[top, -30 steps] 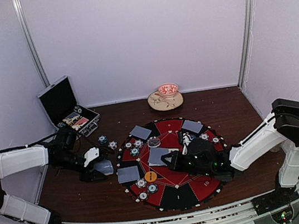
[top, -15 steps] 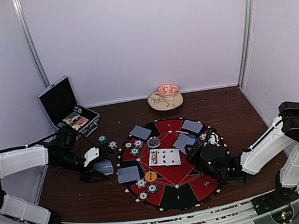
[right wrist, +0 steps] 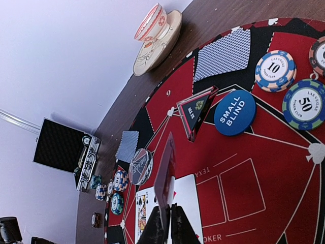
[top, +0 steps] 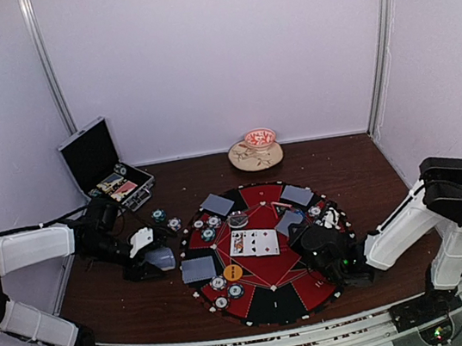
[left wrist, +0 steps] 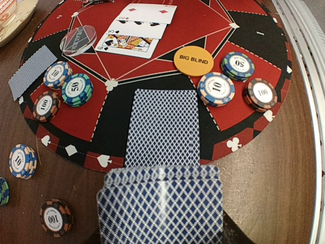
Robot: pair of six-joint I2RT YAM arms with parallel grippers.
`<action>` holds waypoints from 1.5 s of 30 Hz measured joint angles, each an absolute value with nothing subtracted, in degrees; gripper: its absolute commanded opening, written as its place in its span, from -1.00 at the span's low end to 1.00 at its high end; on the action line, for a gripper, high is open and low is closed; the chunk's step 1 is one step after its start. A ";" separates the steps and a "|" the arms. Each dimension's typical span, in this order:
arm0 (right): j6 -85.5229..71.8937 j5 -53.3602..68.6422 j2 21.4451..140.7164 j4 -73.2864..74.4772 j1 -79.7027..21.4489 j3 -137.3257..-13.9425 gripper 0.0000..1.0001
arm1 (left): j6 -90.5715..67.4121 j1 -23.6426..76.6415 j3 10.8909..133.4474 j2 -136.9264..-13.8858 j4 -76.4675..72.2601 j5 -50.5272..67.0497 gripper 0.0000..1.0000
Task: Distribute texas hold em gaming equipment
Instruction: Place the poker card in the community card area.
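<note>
My left gripper (top: pixel 155 259) is shut on a deck of blue-backed playing cards (left wrist: pixel 160 203) at the round mat's (top: pixel 272 302) left edge. One face-down card (left wrist: pixel 162 127) lies on the mat just ahead of the deck. My right gripper (right wrist: pixel 169 219) is shut on a single playing card (right wrist: pixel 166 173), held tilted just to the right of the face-up cards (right wrist: pixel 180 195) at the mat's centre. Poker chips (left wrist: pixel 216 89) sit in small stacks around the mat. An orange big blind disc (left wrist: pixel 193 61) and a blue small blind disc (right wrist: pixel 234 112) lie on it too.
A black open case (top: pixel 104 166) stands at the back left with chips (top: pixel 160 215) beside it on the table. A cup on a saucer (top: pixel 255 150) sits at the back centre. A clear round button (left wrist: pixel 78 40) and a triangular marker (right wrist: pixel 195 113) rest on the mat.
My right arm drew back to the right from the mat's centre, uncovering the row of face-up cards, with one card still in its fingers. The left arm stayed put.
</note>
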State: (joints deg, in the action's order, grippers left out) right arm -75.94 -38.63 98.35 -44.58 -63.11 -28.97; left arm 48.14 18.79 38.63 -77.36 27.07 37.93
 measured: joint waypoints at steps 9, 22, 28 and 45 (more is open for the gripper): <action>-78.78 -36.49 103.13 -45.41 -62.43 -29.43 -0.88 | 48.14 18.79 38.63 -77.36 27.05 37.93 0.05; -80.73 -34.94 103.61 -47.97 -62.33 -29.41 -0.29 | 48.14 18.79 38.63 -77.36 27.05 37.93 0.05; -81.10 -34.00 103.63 -47.70 -62.39 -29.23 -0.18 | 48.14 18.79 38.63 -77.36 27.05 37.93 0.05; -79.92 -30.48 101.80 -40.25 -65.30 -28.97 -0.03 | 48.14 18.79 38.63 -77.36 27.05 37.93 0.05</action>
